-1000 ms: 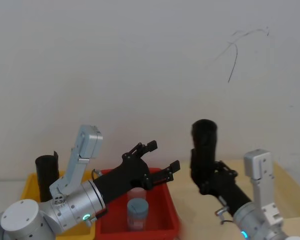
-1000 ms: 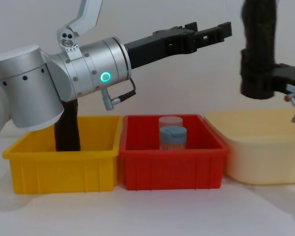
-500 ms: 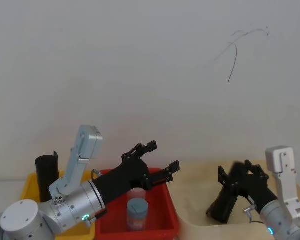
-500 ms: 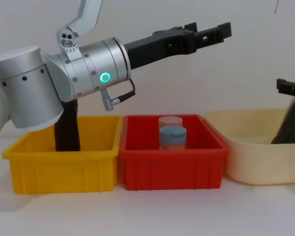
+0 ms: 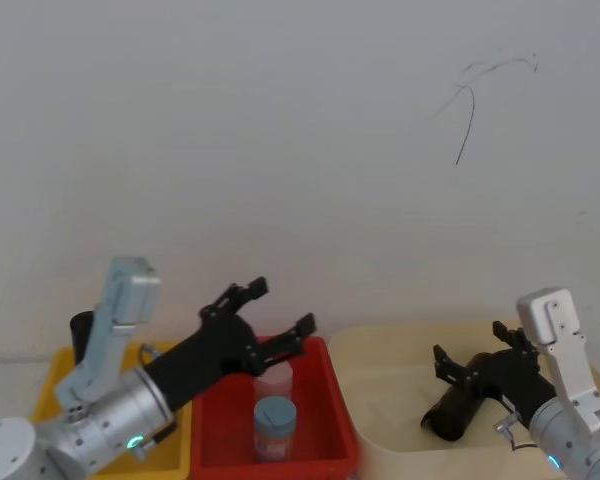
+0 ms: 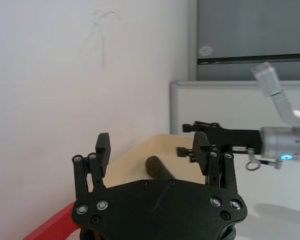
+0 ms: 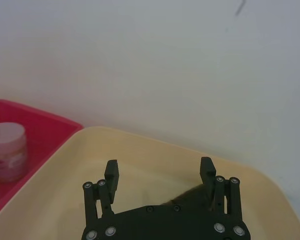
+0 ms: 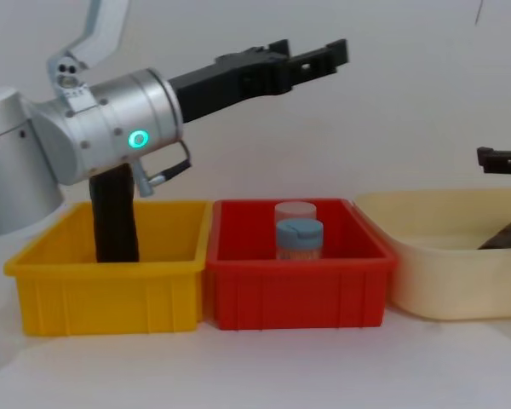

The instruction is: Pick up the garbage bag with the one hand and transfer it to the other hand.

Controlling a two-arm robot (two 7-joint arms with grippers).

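Two grippers are in view, both with fingers spread apart and holding nothing. The garbage bag (image 5: 450, 418) lies on its side inside the cream tub (image 8: 434, 281), at the robot's right, with its near end toward the red bin (image 8: 298, 294). The right gripper (image 5: 472, 347) sits low over the tub, directly above the bag; in the right wrist view the bag (image 7: 192, 196) shows beneath the palm, behind the fingertips. Whether the gripper touches the bag cannot be determined. The left gripper (image 8: 311, 53) is raised well above the red bin, pointing toward the tub, well apart from the bag. The red bin holds two jars (image 8: 298, 232) standing upright. A second black roll (image 8: 115, 217) stands upright in the yellow bin (image 8: 102, 294), behind the left arm's silver wrist
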